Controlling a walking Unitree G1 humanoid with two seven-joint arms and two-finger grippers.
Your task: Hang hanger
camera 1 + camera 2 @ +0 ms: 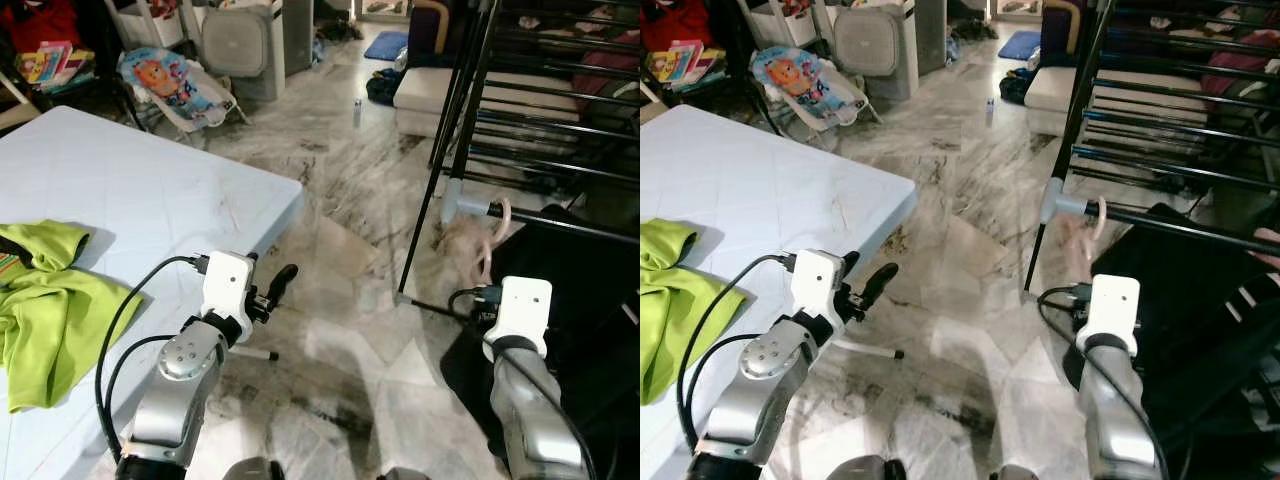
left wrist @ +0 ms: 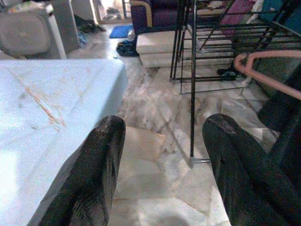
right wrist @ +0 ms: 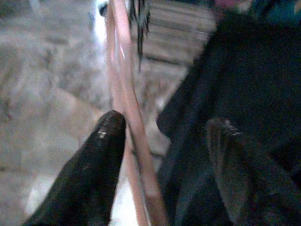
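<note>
A pink hanger (image 1: 497, 228) has its hook over the lowest front rail (image 1: 570, 224) of a black drying rack, with a black garment (image 1: 585, 290) draped on it. In the right wrist view my right gripper (image 3: 164, 136) is open. The hanger's pink rod (image 3: 134, 108) runs between the fingers, close to one finger (image 3: 101, 160), with the black cloth (image 3: 244, 70) by the other. From the head, the right wrist's white housing (image 1: 524, 312) sits just below the hook. My left gripper (image 2: 162, 136) is open and holds nothing, level with the table corner.
The black drying rack (image 1: 470, 100) stands at the right on a marble floor (image 1: 340, 330). A pale blue table (image 1: 130, 190) fills the left, with a green garment (image 1: 45, 300) on it. A baby bouncer (image 1: 170, 85), a grey bin (image 1: 240, 45) and a step (image 1: 425, 95) lie further back.
</note>
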